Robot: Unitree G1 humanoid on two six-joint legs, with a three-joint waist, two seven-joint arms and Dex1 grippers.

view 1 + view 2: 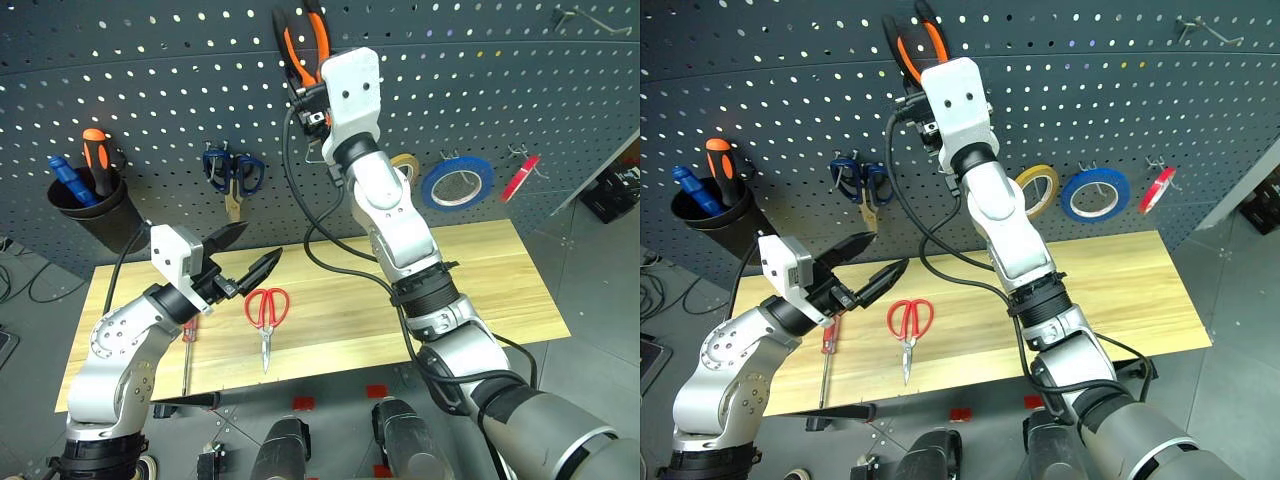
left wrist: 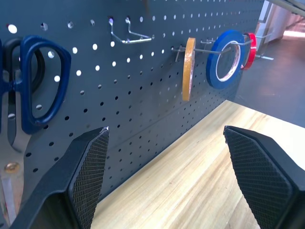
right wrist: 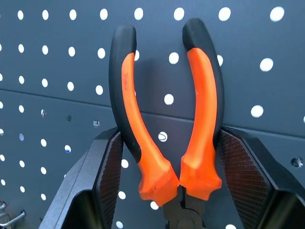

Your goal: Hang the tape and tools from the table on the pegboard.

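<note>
**Pliers raised to the pegboard, scissors and screwdriver on the desk**

Head views: the right claw (image 1: 308, 100) is lifted high against the pegboard (image 1: 150, 60), gripping the pliers (image 1: 300, 45), whose orange-and-black handles stick up toward 12 o'clock. The left claw (image 1: 243, 262) hangs over the desk (image 1: 480, 280) at the 9 o'clock side, fingers spread wide with nothing between them. The red scissors (image 1: 267, 312) lie flat on the desk just beside it, the slim screwdriver (image 1: 187, 350) at 8 o'clock of them. The blue tape (image 1: 456, 183) hangs on a hook at 3 o'clock, between a yellow roll (image 1: 1037, 189) and a red roll (image 1: 520, 178).

Left wrist view: both fingers (image 2: 86, 176) stand far apart, facing the board, blue-handled scissors (image 2: 35, 81) and the three rolls.

Right wrist view: the fingers (image 3: 107, 176) clamp the pliers' handles from either side.
</note>
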